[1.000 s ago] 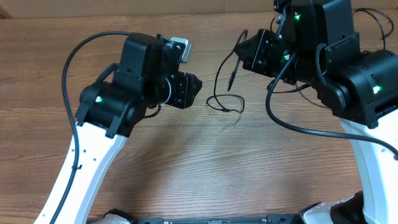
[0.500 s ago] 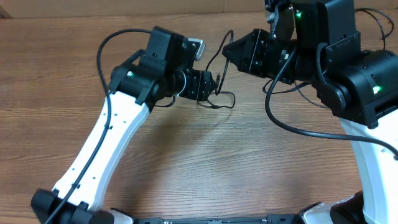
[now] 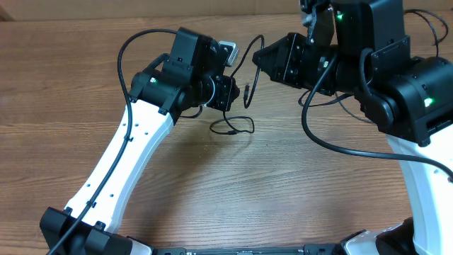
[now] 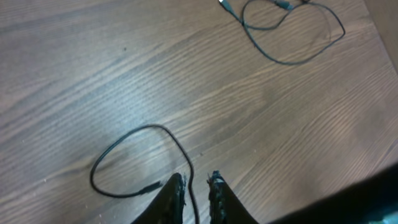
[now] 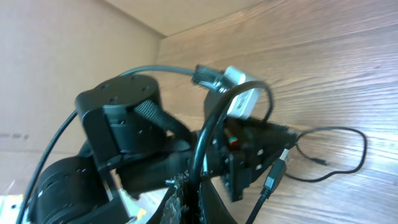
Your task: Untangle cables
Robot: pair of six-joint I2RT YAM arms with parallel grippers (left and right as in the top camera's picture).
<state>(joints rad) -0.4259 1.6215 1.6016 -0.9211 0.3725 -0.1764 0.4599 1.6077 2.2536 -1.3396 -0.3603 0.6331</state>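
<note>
right end effector pinches a cable, left end effector (image 4: 197, 180) is still closing around it, nearly closed; loops near the left one show untangling barely begun.

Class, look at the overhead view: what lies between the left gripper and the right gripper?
A thin black cable, its plug end dangling, hangs between the left gripper and right gripper, shown overhead.

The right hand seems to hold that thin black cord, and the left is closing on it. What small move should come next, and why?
Probably ease the left hand away from the right hand once both pinch the cable, whose loop lies slack on the table.
</note>
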